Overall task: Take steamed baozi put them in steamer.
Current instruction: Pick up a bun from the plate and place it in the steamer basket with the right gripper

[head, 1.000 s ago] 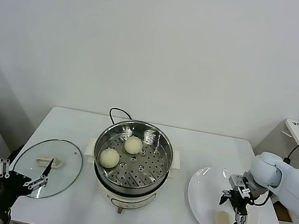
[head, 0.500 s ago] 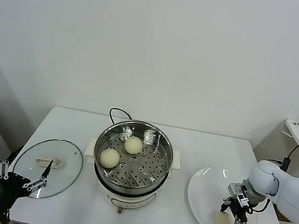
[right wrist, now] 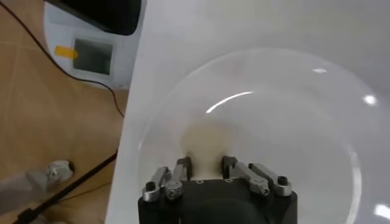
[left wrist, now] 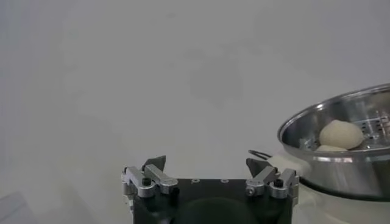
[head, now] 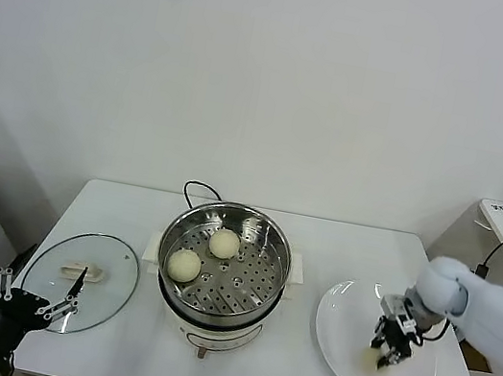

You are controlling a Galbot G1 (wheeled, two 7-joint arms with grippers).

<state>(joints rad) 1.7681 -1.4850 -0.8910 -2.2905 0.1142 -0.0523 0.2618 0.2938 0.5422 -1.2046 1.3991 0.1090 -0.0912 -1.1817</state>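
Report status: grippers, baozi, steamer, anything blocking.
Right gripper low over the plate, closed around a baozi. Left gripper open, idle by the glass lid. Two baozi in the steamer. Nothing blocking.

Cream-white baozi [head: 184, 265] sit in the shiny silver steamer [head: 253, 291] beside a white plate [head: 341, 345].

Over the last second the right gripper [head: 385, 351] has stayed low over the white plate [head: 341, 345] and its fingers [right wrist: 181, 168] have narrowed around the baozi [right wrist: 205, 142] at the plate's 5 o'clock side.
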